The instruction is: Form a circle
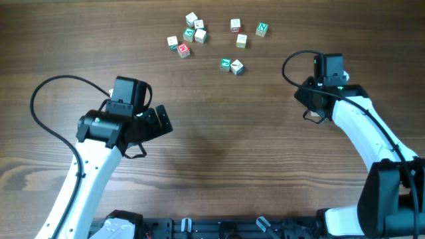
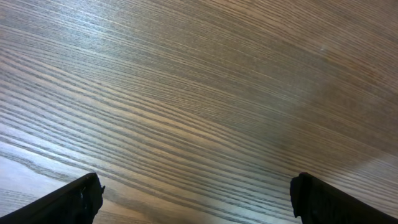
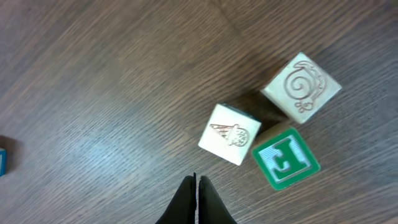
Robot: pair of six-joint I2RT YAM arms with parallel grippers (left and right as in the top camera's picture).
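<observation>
Hanging at the left, my left gripper [image 2: 196,202] stands spread wide over the brown wooden table [image 2: 186,93]. The circle [image 3: 230,134] is barely begun: three small wooden letter cubes [image 3: 286,157] cluster right of centre in the right wrist view, their long axis running lower left to upper right. My right gripper [image 3: 196,199], pressed together below them, must next nudge them apart, I judge.
</observation>
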